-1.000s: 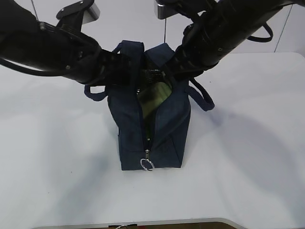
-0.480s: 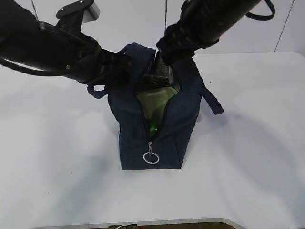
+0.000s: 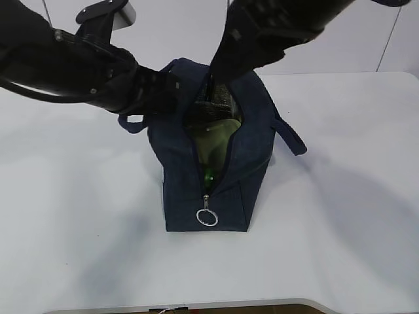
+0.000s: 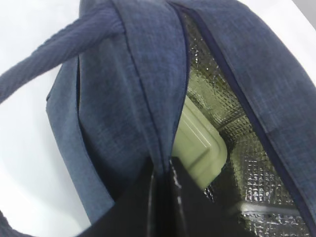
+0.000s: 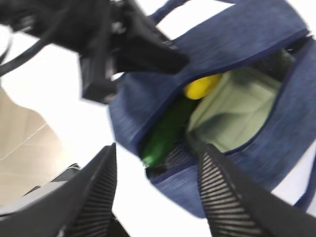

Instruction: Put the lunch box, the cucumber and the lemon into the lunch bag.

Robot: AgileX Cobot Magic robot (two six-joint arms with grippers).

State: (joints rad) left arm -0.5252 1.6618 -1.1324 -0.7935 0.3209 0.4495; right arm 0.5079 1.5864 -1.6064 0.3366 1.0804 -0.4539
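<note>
The navy lunch bag (image 3: pixel 222 183) stands upright mid-table with its zipper open. My left gripper (image 3: pixel 171 88) is shut on the bag's left rim and holds it apart; in the left wrist view (image 4: pixel 163 173) the fabric runs between its jaws. The pale green lunch box (image 5: pixel 234 111) lies inside, also seen in the left wrist view (image 4: pixel 200 148). The cucumber (image 5: pixel 165 131) and the lemon (image 5: pixel 201 86) lie beside it in the bag. My right gripper (image 5: pixel 158 197) is open and empty, above the bag's mouth (image 3: pixel 226 62).
The bag's metal ring (image 3: pixel 207 217) hangs at the near end of the zipper. A loop handle (image 3: pixel 291 134) droops down the bag's right side. Silver lining (image 4: pixel 217 98) shows inside. The white table (image 3: pixel 340 216) surrounds the bag.
My right arm has risen out of the bag and away from its right handle, which now hangs down. The bag's mouth stands wider. The left gripper keeps its hold.
</note>
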